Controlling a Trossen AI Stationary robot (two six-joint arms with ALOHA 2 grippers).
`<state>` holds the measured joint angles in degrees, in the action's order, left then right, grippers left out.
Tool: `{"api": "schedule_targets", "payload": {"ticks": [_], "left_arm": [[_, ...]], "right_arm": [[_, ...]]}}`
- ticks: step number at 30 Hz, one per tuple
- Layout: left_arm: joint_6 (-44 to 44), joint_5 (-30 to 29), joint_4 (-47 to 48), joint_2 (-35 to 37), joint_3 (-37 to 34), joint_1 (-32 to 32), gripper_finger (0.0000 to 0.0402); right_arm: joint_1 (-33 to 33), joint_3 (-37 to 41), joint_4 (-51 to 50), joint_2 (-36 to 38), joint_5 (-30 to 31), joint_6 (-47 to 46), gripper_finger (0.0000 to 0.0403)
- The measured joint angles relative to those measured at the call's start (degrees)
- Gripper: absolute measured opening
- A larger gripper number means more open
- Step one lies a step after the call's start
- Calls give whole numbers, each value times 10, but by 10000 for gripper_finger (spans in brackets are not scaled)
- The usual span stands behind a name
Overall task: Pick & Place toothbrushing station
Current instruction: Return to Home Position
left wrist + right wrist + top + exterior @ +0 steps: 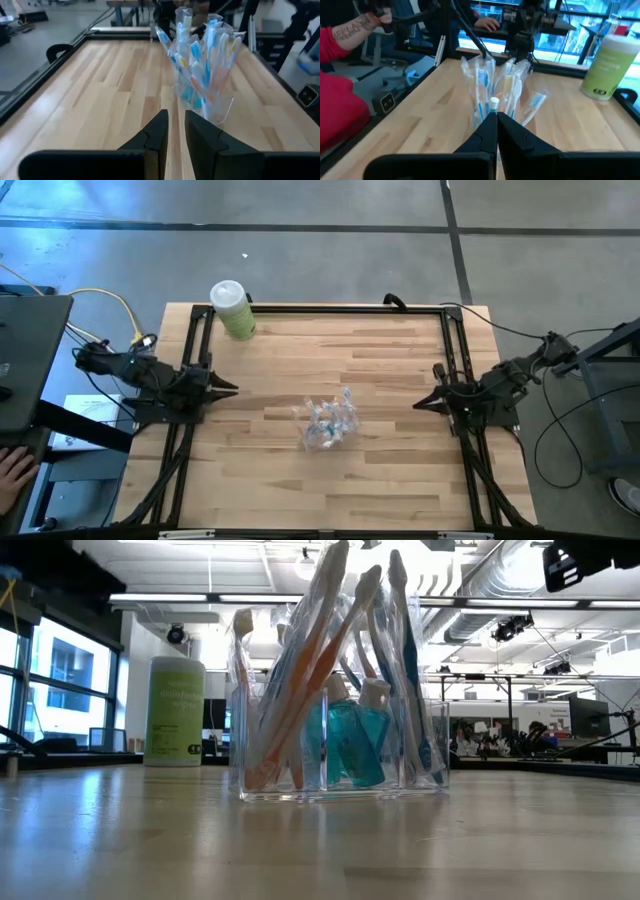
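At mid-desk, a little toward the near edge, the holder stands upright with the brushes bunched inside it, and I see none lying loose on the desk, but I judge the placing not yet done and the arms only starting out. My left hand sits at the desk's left edge with a narrow gap between its fingers and nothing in it; my right hand sits at the right edge, fingers together, also empty. Both are well apart from the holder. From above the holder is just a clear tangle. The low view shows orange and blue brushes leaning in it, plus two small teal bottles. The green bottle stands at the far left corner. Only the right wrist view shows a person in red beyond the desk.
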<state>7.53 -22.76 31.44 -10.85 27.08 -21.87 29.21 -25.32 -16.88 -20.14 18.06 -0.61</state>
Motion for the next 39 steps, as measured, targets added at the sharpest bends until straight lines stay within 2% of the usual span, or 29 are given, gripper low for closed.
{"api": "schedule_targets", "payload": {"ticks": [4, 7, 10, 14, 20, 22, 25, 28, 32, 39], "left_arm": [[21, 0, -32, 78, -69, 0, 58], [14, -10, -106, 109, -118, 0, 58], [1, -34, -174, 101, -148, 1, 58], [-8, -38, -208, 91, -179, 4, 58], [-32, -48, -281, 85, -237, 25, 58], [-30, -22, -285, 85, -237, 34, 58], [-32, 56, -292, 86, -240, 46, 58], [-21, 101, -291, 88, -241, 57, 58], [3, 128, -296, 89, -248, 69, 58], [16, 134, -294, 75, -250, 90, 58]], "right_arm": [[0, 0, -43, 33, 0, -3, 2], [0, 8, -49, 51, 0, -22, 2], [0, 25, -33, 66, 0, -23, 2], [0, 51, -5, 74, 1, -23, 2], [0, 87, 42, 77, 39, -2, 2], [0, 95, 62, 81, 42, 8, 2], [0, 124, 110, 89, 14, 32, 2], [0, 159, 166, 95, 0, 58, 2], [-7, 189, 219, 98, 13, 69, 2], [-30, 231, 233, 98, -1, 39, 2]]}}
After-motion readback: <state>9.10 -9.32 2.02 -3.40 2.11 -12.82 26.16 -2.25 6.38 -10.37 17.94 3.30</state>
